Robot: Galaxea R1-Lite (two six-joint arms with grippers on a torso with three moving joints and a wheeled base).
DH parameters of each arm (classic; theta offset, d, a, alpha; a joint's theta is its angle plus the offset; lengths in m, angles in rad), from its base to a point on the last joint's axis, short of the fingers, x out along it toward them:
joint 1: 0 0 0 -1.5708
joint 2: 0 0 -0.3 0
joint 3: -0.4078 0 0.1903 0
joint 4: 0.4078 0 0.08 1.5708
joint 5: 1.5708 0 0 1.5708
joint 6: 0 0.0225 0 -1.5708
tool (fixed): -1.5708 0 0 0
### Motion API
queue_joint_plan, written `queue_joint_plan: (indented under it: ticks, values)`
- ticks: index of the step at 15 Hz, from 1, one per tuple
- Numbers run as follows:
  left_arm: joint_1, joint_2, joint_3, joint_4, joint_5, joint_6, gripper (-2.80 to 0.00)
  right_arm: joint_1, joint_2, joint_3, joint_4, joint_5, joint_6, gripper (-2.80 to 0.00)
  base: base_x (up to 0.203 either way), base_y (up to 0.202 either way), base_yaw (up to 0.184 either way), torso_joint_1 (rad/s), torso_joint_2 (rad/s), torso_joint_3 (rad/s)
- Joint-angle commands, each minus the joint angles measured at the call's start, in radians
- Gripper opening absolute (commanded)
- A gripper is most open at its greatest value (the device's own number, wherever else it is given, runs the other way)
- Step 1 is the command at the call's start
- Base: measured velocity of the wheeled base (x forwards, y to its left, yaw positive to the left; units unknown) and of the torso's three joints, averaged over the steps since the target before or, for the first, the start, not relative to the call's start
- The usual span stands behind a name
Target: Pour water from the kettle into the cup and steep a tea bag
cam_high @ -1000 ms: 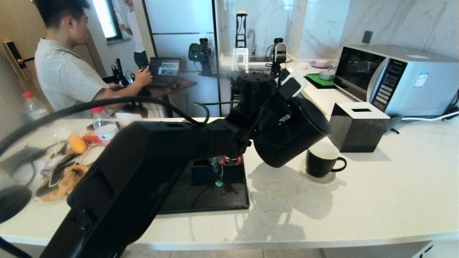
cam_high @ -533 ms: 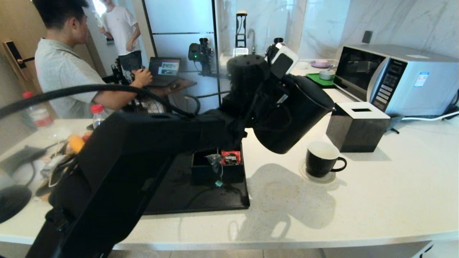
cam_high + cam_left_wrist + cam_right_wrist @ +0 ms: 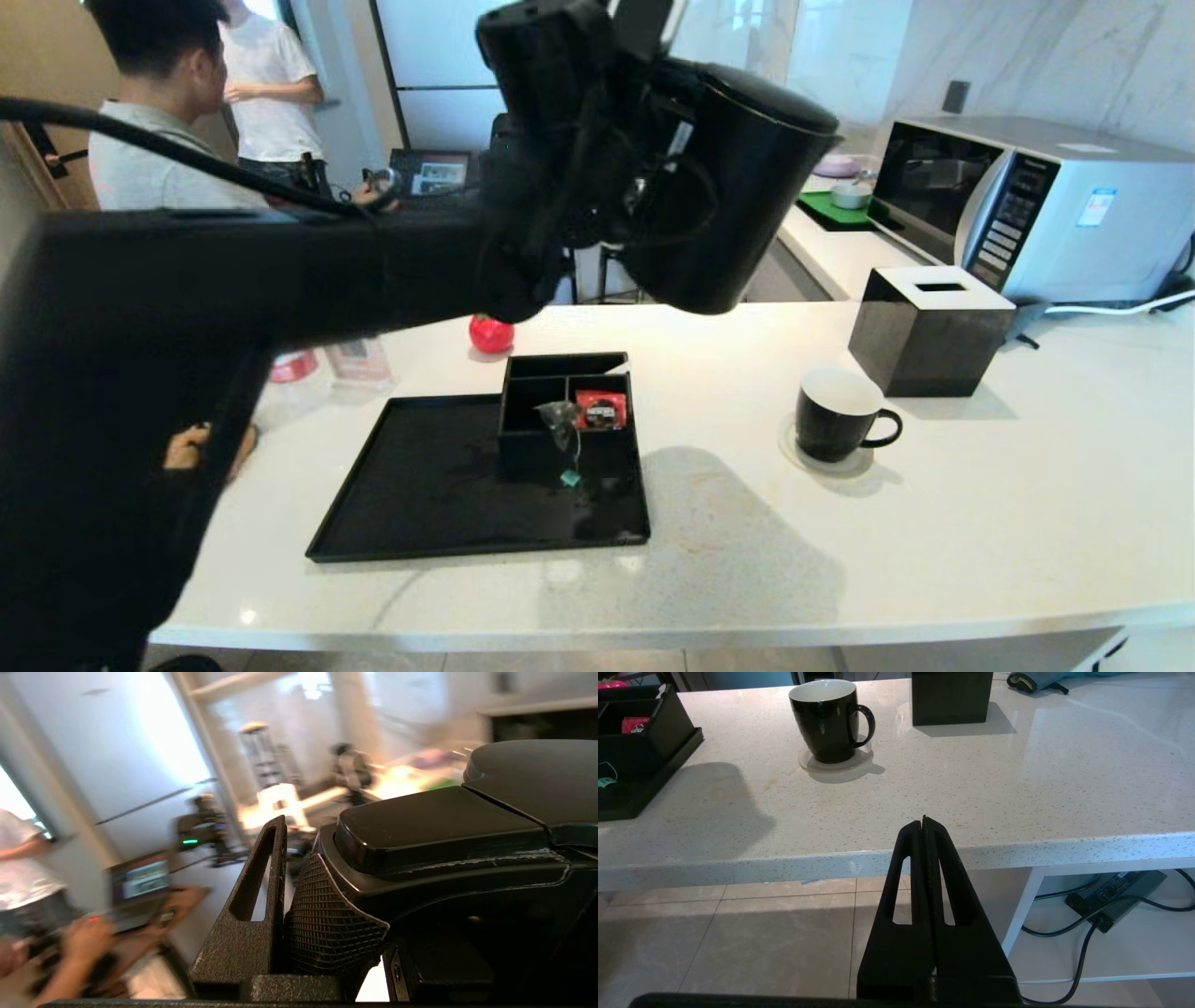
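The kettle (image 3: 738, 187) hung near the top centre of the head view, clear of the worktop (image 3: 934, 523), the left gripper (image 3: 299, 905) with its jaws clamped on its handle. The cup (image 3: 836, 413) stood right of centre; the tea bag (image 3: 560, 416) lay in the tray's organizer (image 3: 523, 448). The right gripper (image 3: 924, 826), jaws pressed together, sat in front of the worktop's edge.

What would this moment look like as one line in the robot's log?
left gripper: grips kettle handle, raised above counter | right gripper: shut, parked in front of counter edge | cup: on coaster | tea bag: in tray box
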Motion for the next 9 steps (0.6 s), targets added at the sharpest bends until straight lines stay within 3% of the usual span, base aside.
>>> queue_joint_plan:
  ticks: [1,4,9]
  values:
    - [0.039,-0.093,0.031,-0.006,0.008,0.000,-2.80,0.000,0.001,0.000,0.000,0.000,0.000,-2.80,0.000,0.000,0.000,0.000,0.00,0.000]
    - [0.125,-0.223,0.131,-0.006,0.013,-0.011,-2.80,0.000,0.001,-0.002,0.000,0.000,0.000,-2.80,0.000,0.000,0.000,0.000,0.00,0.000]
    - [0.285,-0.468,0.426,-0.007,0.010,-0.069,-2.80,0.000,0.001,0.000,0.000,0.000,0.000,-2.80,0.000,0.000,0.000,0.000,0.00,0.000]
